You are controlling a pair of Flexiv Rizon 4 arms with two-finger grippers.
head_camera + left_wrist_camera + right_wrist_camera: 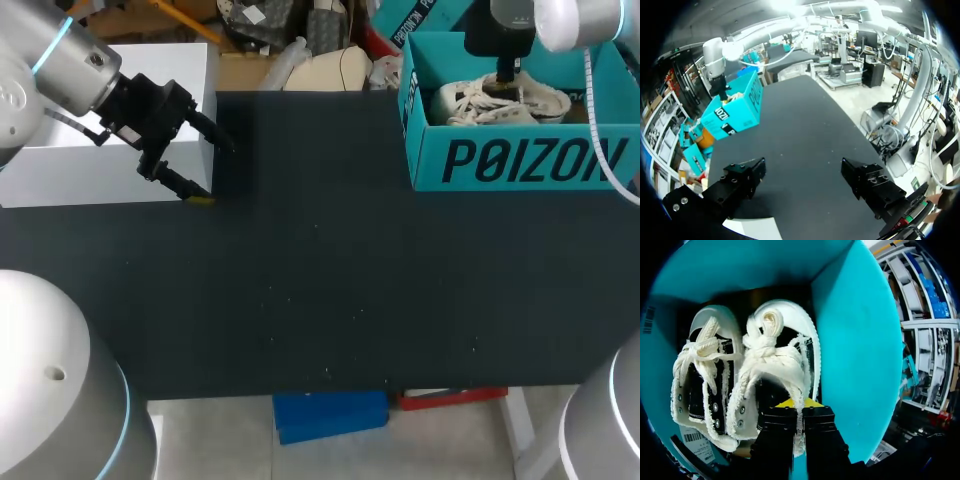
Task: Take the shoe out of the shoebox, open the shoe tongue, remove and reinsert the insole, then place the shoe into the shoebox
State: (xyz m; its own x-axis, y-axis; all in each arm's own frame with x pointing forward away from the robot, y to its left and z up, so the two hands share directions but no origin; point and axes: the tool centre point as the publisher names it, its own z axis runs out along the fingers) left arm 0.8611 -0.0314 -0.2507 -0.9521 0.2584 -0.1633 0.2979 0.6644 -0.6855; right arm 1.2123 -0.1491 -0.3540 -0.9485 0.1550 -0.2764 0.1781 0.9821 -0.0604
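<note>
Left jaws stand wide open over the far left of the desk (320, 300), beside a white box (60, 170), well apart from the shoebox (520, 160) at far right. Right jaws are down inside it, pinched closed at the tongue of one shoe (772, 360). Its length runs straight ahead of them, toe farthest, so the right arm (580, 20) is plainly the nearer.
</note>
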